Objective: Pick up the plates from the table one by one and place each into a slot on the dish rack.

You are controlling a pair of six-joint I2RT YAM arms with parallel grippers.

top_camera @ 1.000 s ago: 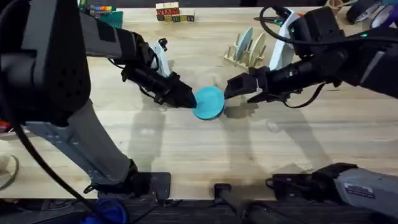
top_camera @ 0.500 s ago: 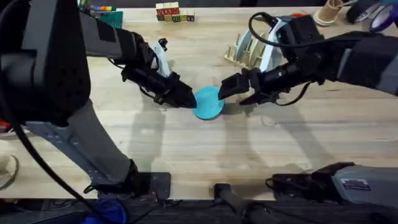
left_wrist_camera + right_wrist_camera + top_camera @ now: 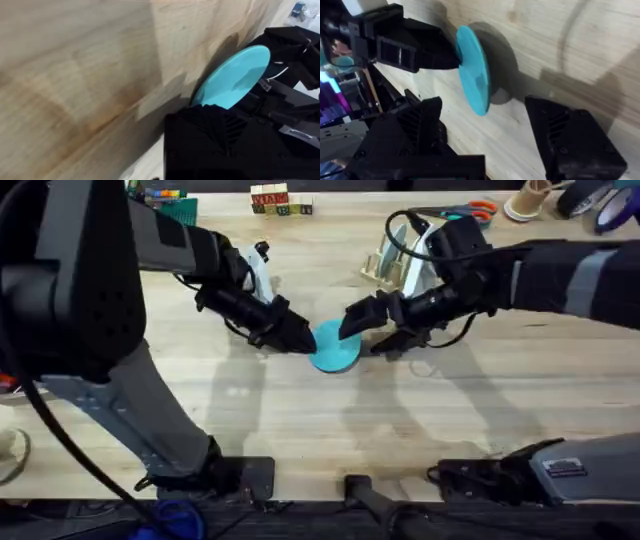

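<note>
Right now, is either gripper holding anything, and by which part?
The left gripper holds the turquoise plate by its rim, tilted up off the table. The right gripper is open around the plate's opposite edge, not gripping.

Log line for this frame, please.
left gripper: shut on turquoise plate, tilted | right gripper: open, beside plate | dish rack: holds plates

Lettered wooden blocks (image 3: 281, 200) sit in a short row at the far edge, left of centre; further left along that edge lies a green mat (image 3: 181, 210) with small coloured pieces (image 3: 163, 195) just behind it; scissors (image 3: 470, 210) with orange handles lie at the far right; beside them stands a pale cone (image 3: 527, 200); tape rolls (image 3: 598, 202) occupy the far right corner; a pale round dish (image 3: 10, 452) shows at the near left margin.
</note>
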